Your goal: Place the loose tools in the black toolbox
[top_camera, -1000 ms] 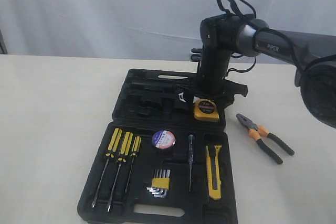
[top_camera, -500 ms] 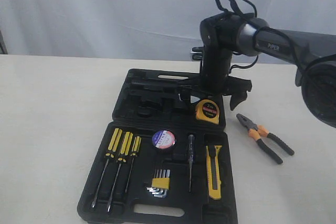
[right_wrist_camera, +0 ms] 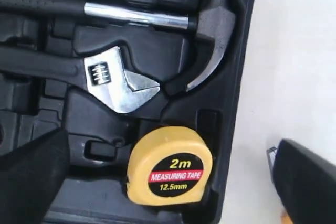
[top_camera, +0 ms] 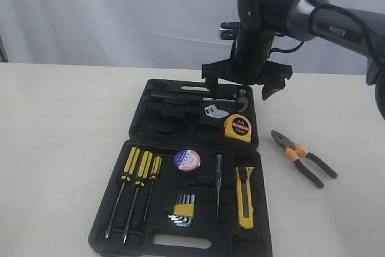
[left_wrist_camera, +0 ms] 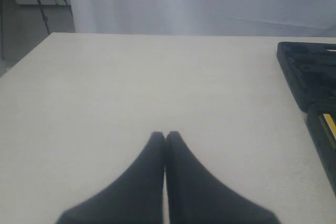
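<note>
Right arm: we see its fingers (right_wrist_camera: 310,182) spread wide with nothing between them, hanging above the far half of the black toolbox (top_camera: 137,126). They touch no tool.

Left arm: its fingers (left_wrist_camera: 142,182) are pressed together tip to tip and hold nothing, over bare surface (top_camera: 60,148). One side of the toolbox shows in the left wrist view, well apart from the tips.

Toolbox: it lies open with both halves flat. The near half reaches the near edge of the surface, roughly midway between the left and right edges.

Far half: we note the yellow "2m" tape measure (right_wrist_camera: 170,166) lying face up in the corner toward the right edge, on the hinge side. Just beside it lie an adjustable wrench (right_wrist_camera: 113,80) and a hammer (right_wrist_camera: 215,30).

Near half: the blue-rimmed tape roll (top_camera: 187,159) lies label up, close to the hinge. The yellow-black utility knife (top_camera: 244,197) lies lengthwise along the side toward the right edge. Three yellow-black screwdrivers (top_camera: 139,179) fill the side toward the left edge. A yellow-clipped hex key set (top_camera: 183,210) and a slim dark screwdriver (top_camera: 218,185) sit between them and the knife.

Outside: the orange-and-black-handled pliers (top_camera: 304,157) lie on bare surface between the toolbox and the right edge. They are near the box but apart from it, nose toward the far half, handles slightly parted.
</note>
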`<action>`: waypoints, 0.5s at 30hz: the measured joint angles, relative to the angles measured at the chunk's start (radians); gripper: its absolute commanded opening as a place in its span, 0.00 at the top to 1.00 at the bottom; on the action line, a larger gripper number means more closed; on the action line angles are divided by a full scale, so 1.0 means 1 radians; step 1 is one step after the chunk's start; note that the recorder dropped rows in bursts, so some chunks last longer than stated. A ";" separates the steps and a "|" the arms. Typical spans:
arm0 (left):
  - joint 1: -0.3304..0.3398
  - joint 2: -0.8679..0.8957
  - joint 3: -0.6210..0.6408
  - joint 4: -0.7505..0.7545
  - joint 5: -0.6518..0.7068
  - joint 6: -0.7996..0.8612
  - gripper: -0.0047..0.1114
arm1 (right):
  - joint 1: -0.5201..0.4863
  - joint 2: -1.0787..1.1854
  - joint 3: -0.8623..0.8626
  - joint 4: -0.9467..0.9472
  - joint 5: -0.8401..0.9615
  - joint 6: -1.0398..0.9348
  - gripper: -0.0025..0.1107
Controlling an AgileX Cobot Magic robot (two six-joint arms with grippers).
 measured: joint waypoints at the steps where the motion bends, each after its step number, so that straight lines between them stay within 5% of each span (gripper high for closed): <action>1: 0.000 0.000 0.000 0.000 0.000 0.000 0.96 | 0.000 -0.002 0.000 0.000 0.004 -0.006 0.30; 4: 0.000 0.000 0.000 0.000 0.000 0.000 0.96 | 0.000 -0.005 0.000 0.000 0.017 -0.029 0.71; 7: 0.000 0.000 0.000 0.000 0.000 0.000 0.96 | 0.000 -0.005 0.000 0.000 0.021 -0.051 0.98; 15: 0.000 0.000 0.000 0.000 0.000 0.000 0.96 | 0.000 0.001 0.000 0.003 0.032 -0.159 0.98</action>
